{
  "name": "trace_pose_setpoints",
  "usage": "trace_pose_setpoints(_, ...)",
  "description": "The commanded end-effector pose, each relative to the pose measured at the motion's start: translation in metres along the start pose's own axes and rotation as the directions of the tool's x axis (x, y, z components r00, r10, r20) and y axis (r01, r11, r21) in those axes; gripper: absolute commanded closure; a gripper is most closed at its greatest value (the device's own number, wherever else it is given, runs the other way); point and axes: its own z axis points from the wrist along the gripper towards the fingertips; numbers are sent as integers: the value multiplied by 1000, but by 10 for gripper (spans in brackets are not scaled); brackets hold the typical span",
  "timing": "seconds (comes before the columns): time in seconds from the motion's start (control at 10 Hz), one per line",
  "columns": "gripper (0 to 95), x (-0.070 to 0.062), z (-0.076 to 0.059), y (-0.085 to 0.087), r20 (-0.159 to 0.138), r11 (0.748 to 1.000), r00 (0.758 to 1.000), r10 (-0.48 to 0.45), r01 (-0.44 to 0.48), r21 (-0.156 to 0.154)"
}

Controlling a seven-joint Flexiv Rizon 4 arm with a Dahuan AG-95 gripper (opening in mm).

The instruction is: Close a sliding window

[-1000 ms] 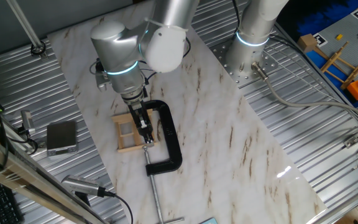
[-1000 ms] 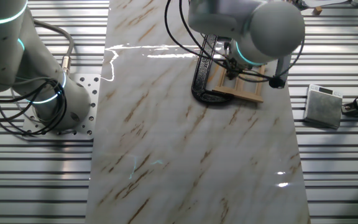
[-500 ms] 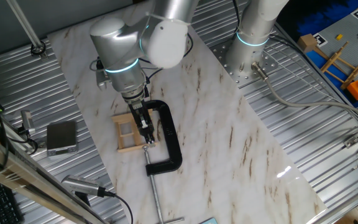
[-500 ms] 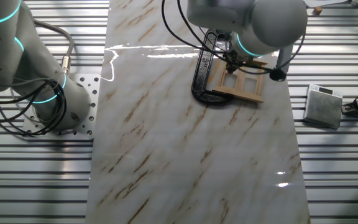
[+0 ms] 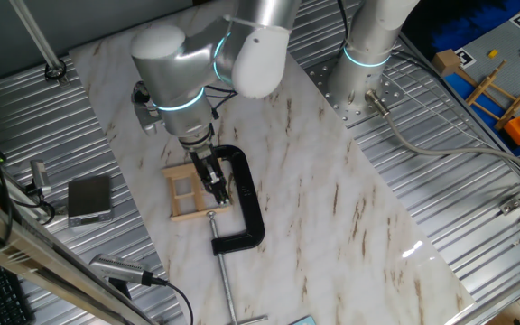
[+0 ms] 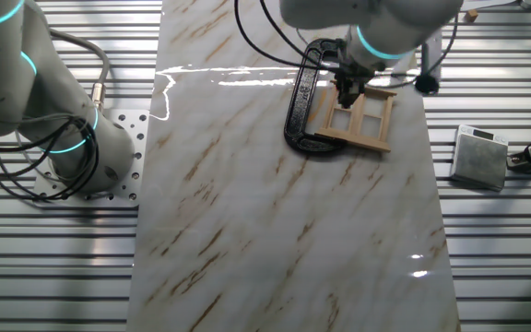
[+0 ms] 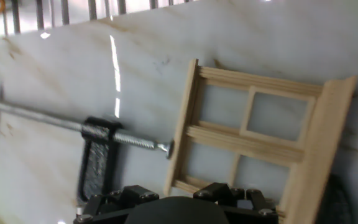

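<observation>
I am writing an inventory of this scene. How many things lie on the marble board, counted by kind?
Wooden window frames: 1, the sliding window.
Black metal clamps: 1, the C-shaped clamp.
Blue items: 1, only partly in view.
Total: 3.

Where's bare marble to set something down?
The marble slab lies bare from the black clamp down to its near edge, in the other fixed view. It is crowded at the far end, where the clamp, the window and the pincer sit together.
</observation>
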Motion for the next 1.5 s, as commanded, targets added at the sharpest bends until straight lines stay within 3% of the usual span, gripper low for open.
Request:
trace_pose_setpoints(0.1, 190, 5, -11, -29, -36, 992, 994, -106, 108, 63)
trace_pose_setpoints(0.2, 380, 5, -11, -29, -42, 990, 991, -124, 126, 62)
trace_pose_setpoints(0.4, 380, 5, -11, -29, -53, 990, 991, -120, 124, 74)
trace_pose_setpoints(0.5, 950, 5, -11, -29, -65, 990, 992, -104, 109, 85)
trace_pose_setpoints(0.6, 950, 5, -11, -29, -70, 991, 993, -94, 100, 93)
trace_pose_setpoints(0.8, 950, 5, -11, -29, -83, 987, 995, -62, 73, 143)
trace_pose_setpoints(0.9, 950, 5, -11, -29, -84, 986, 995, -59, 71, 153)
trace_pose_setpoints(1.5, 950, 5, -11, -29, -93, 983, 994, -51, 67, 171)
